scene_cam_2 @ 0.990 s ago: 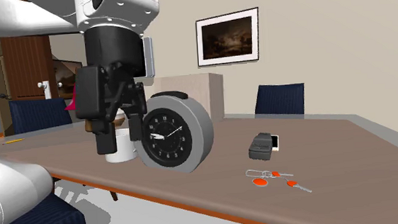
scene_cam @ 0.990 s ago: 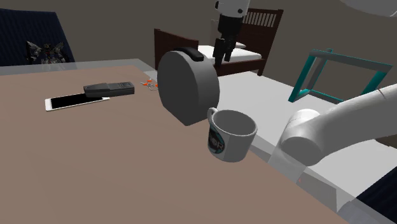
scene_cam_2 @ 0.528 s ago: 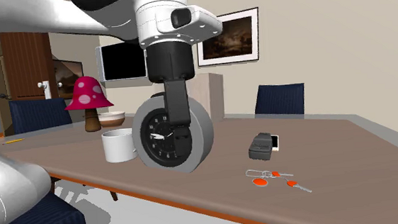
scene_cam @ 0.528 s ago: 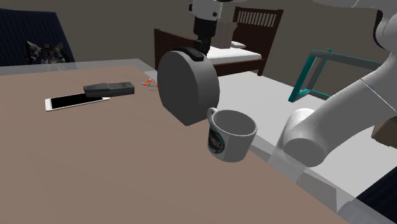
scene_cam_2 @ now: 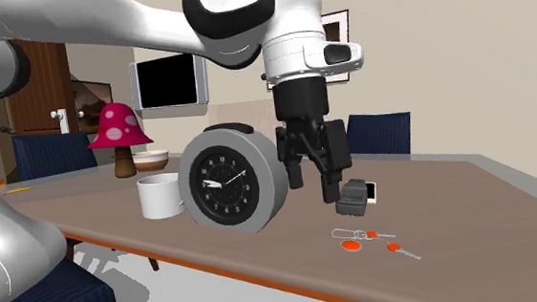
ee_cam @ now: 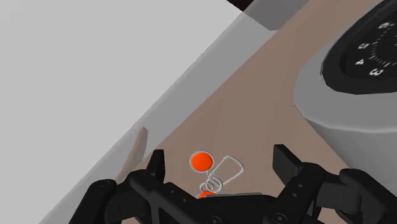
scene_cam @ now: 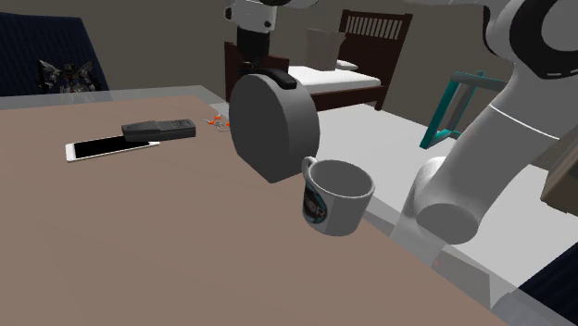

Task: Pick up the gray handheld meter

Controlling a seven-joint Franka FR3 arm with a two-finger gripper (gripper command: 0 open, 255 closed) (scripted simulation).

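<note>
**Gripper open above the keys, meter lying free on the table**

In the shoulder view the nearest thing is a white mug (scene_cam: 338, 196) with a dark emblem, upright on the brown table (scene_cam: 139, 241). Just beyond it a big round grey clock (scene_cam: 273, 125) stands on edge with its blank back to this camera. The mug's handle and the clock's rim are very near each other, but I cannot tell whether they touch. The white arm (scene_cam: 519, 93) arches high over both.

Past the clock, the gripper (scene_cam_2: 313, 192) hangs above the table and touches nothing. In the wrist view its fingers (ee_cam: 157, 167) stand wide apart with nothing clasped. Below the gap between them lies a bunch of keys (ee_cam: 215, 170) with round orange tags, flat on the table near its edge. In the second exterior view the gripper hangs between the clock's face and the meter, with the keys lower and nearer that camera.

Farther on lies the meter (scene_cam: 159, 129), a dark grey handheld block. It rests flat on the table beyond the keys, toward the shoulder view's left and well apart from the clock. A white phone (scene_cam: 97, 148) lies flat just beside it. Whether the two touch cannot be made out.

Beyond the table's far edge stand a dark wooden bed (scene_cam: 370, 37) with white bedding, a teal frame (scene_cam: 482, 93) and a dark blue chair (scene_cam: 46, 46). The second exterior view shows a red mushroom lamp (scene_cam_2: 117, 135) past the mug and a framed picture (scene_cam_2: 308, 49) on the wall.
</note>
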